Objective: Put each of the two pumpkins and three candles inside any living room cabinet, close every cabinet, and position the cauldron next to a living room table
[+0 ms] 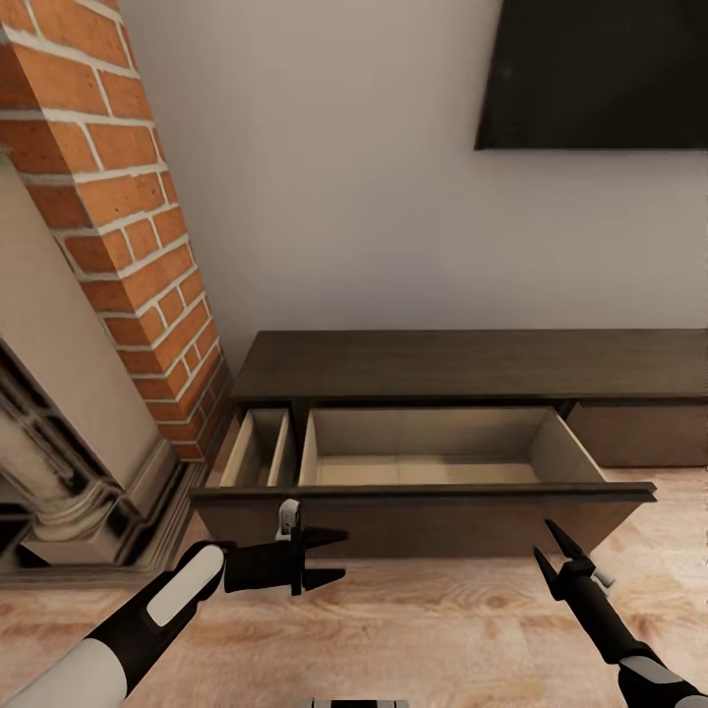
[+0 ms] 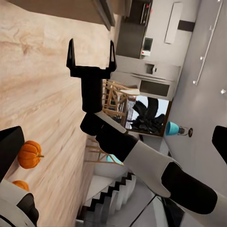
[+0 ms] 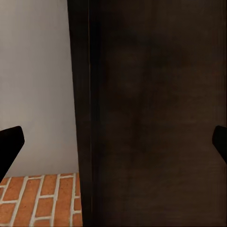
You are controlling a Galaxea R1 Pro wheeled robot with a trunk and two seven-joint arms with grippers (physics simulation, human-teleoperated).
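At far left stands a brick chimney (image 1: 128,197). The left gripper (image 1: 332,557) hangs spread and empty before the cabinet (image 1: 462,369), whose left drawer (image 1: 433,492) is pulled out, apparently empty. The right gripper (image 1: 551,551) is likewise spread. Two pumpkins (image 2: 29,154) lie on the floor (image 2: 38,85).
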